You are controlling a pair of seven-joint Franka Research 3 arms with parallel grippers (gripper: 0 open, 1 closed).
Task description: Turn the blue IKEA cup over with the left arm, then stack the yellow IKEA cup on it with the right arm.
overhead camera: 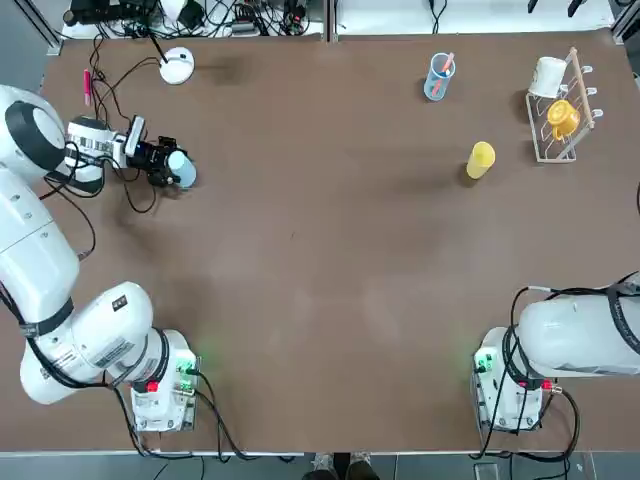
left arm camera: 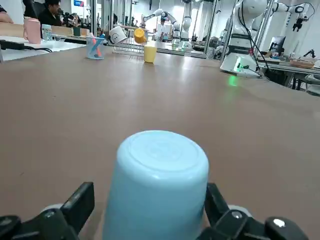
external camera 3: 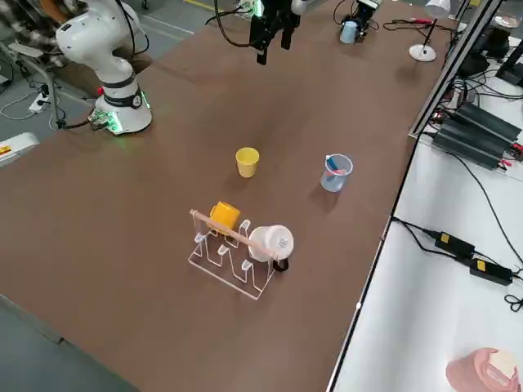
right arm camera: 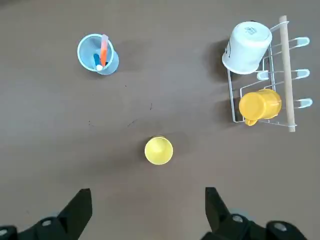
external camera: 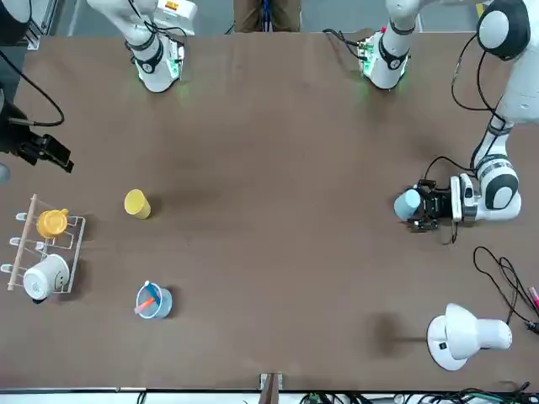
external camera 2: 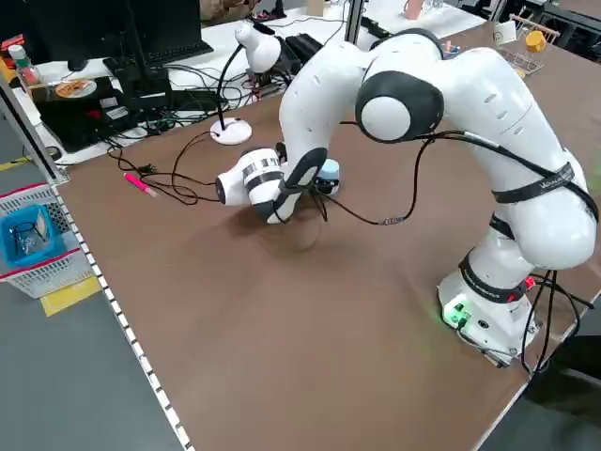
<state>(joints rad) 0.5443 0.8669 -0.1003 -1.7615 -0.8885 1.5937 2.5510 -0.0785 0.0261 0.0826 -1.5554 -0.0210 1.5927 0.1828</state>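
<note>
The blue IKEA cup point(overhead camera: 183, 168) stands base-up on the brown table point(overhead camera: 320, 280) at the far left, light blue in colour. My left gripper point(overhead camera: 163, 163) lies level at table height, open, one finger point(left arm camera: 84, 197) on each side of the cup point(left arm camera: 157, 185) with a thin gap. The yellow IKEA cup point(overhead camera: 481, 158) stands mouth-up at the right, away from the other objects. My right gripper point(right arm camera: 146, 196) hangs high above the yellow cup point(right arm camera: 159, 150), looking straight down, open and empty.
A clear cup point(overhead camera: 439, 76) holding orange and blue sticks stands at the back. A wire rack point(overhead camera: 562, 118) at the far right carries a white mug and an orange-yellow mug. A white desk lamp point(overhead camera: 177, 65) and cables lie behind the left gripper.
</note>
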